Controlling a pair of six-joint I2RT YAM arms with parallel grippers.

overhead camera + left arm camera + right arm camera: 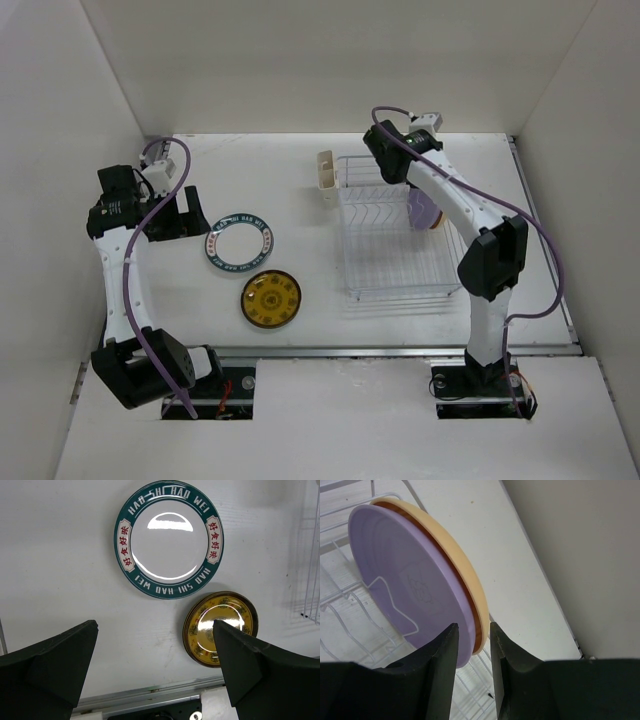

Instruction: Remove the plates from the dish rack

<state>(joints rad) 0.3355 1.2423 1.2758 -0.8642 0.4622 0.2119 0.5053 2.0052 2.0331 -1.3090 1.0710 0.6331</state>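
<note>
Right gripper (474, 630): claw narrowed onto two rims at once, lavender plate (415, 555) and tan plate (451, 555) behind it; looks clamped on both. They stand on edge between prongs at the 3 o'clock side of the dish rack (395, 280)

Left gripper (155, 625): jaws wide apart, nothing held, hovering over the table (260, 180)

To do it well: lift straight up along the prongs, no twist; two plates in one pinch could slide, so go slowly

Teal-rimmed plate (169, 540) and yellow plate (220, 611) lie flat at the rack's 9 o'clock, yellow at teal's 5 o'clock

Writing: teal rim reads "HAO SHI HAO WEI" twice; red Chinese characters in side panels. Nothing else legible
</note>
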